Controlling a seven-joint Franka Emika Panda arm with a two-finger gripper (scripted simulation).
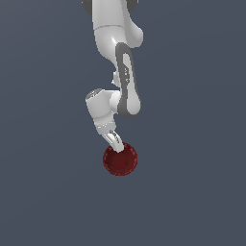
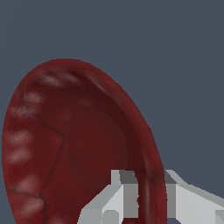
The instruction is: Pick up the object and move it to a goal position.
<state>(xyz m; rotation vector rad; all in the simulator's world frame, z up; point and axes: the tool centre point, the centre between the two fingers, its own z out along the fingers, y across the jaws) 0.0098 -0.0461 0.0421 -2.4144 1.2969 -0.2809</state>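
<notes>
With its two fingers straddling the rim, the gripper is clamped on the bowl's edge: in the wrist view one finger sits inside against the inner wall and the other outside, the red rim pinched between them. Seen from the exterior view, the gripper meets the dark red bowl at the rim nearest the arm, so the bowl's body extends away from the fingers toward the lower edge of that view. Round as it is, the bowl has no long axis to align. Nothing else lies on the grey surface nearby, and no goal marker shows in either view. Whether the bowl rests on the surface or hangs lifted, I cannot tell.
</notes>
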